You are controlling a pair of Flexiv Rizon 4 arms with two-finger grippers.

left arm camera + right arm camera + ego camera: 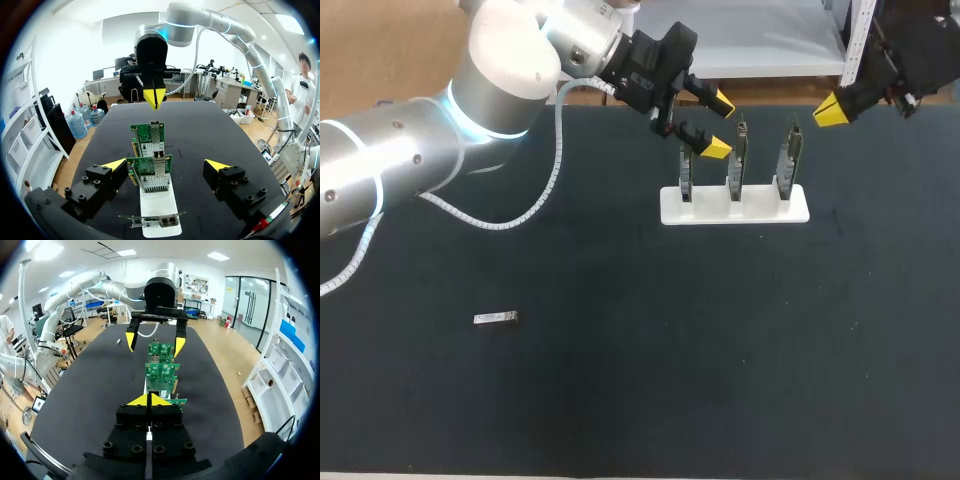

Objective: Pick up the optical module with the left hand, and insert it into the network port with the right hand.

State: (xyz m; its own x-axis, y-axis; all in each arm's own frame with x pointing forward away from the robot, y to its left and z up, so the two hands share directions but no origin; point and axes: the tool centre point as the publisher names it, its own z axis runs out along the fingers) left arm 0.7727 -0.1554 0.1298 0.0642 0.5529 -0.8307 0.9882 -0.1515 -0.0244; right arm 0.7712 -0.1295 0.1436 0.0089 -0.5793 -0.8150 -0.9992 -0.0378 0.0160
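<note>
The optical module (pixel 496 318), a small silver bar, lies on the black table (pixel 640 380) at the front left, far from both grippers; it also shows as a small speck (pixel 118 341) in the right wrist view. Three green network cards (pixel 735 165) stand upright in a white holder (pixel 735 206). My left gripper (pixel 718 125) hangs open over the holder's left end, nothing between its fingers; the cards (pixel 152 167) run ahead of it (pixel 166 165). My right gripper (pixel 832 112) is shut and empty, off the holder's right end, facing the row (pixel 161 372).
The white holder with its cards is the only upright obstacle, at the back middle of the table. My left arm (pixel 410 150) stretches across the back left. The module lies alone on the mat at the front left.
</note>
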